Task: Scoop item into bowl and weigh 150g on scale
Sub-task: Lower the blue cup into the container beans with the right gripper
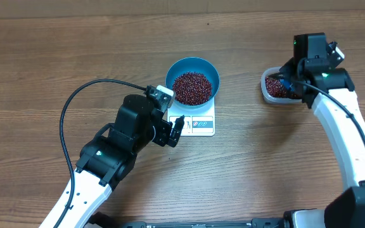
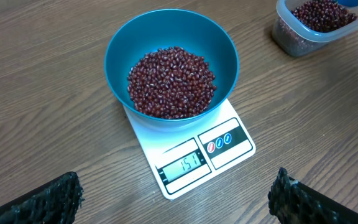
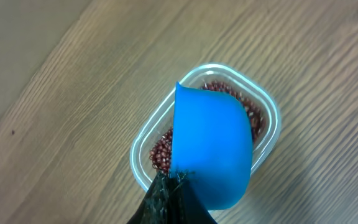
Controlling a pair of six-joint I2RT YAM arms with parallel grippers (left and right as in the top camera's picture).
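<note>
Red-brown beans (image 1: 191, 88) sit in the bowl (image 1: 211, 71) on the scale (image 1: 198, 125); left gripper (image 1: 173, 131) open at seven o'clock, we should ease the scoop (image 3: 211, 149), clamped in our right gripper (image 3: 168, 199), level into the three-o'clock tub (image 3: 143, 146).

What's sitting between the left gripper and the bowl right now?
Only the front of the scale, its display and buttons facing the open left gripper, then a bare strip of table. The left wrist view shows it.
</note>
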